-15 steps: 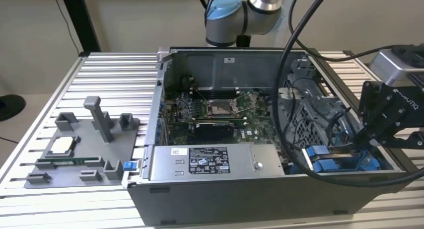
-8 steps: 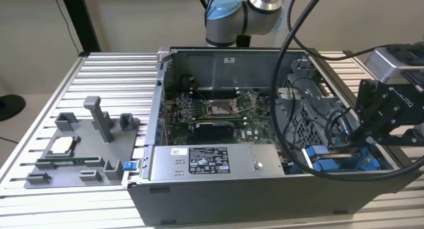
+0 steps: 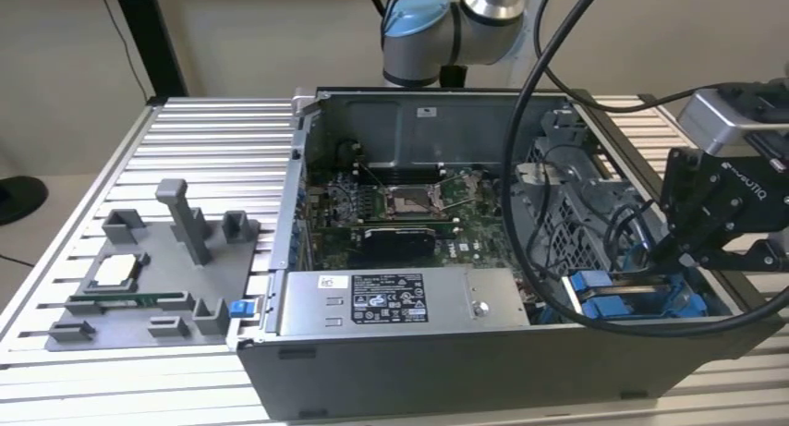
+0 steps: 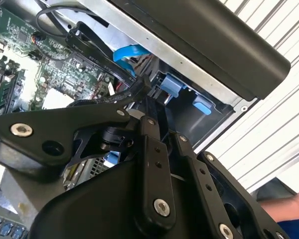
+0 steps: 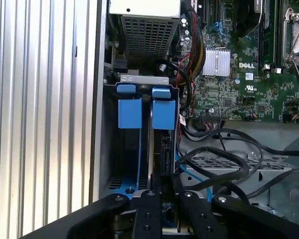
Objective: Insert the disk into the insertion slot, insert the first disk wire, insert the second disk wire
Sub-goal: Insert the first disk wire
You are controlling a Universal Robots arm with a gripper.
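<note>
disk (image 5: 163, 113) sat edge-on in the insertion slot (image 5: 108, 164), beside the case wall (image 5: 95, 99); gripper (image 5: 167, 181) fingers were drawn together at its near edge, black cables (image 5: 224, 159) crowding the other side.

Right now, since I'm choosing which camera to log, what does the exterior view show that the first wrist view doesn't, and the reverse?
Exterior view: the grey parts fixture on the exterior view's left, the power-supply box's label face, the arm's blue-capped joint. First wrist view: a finned heat sink, the blue tabs of the insertion slot up close. Both: the green motherboard, black cables, the end effector near the slot.
</note>
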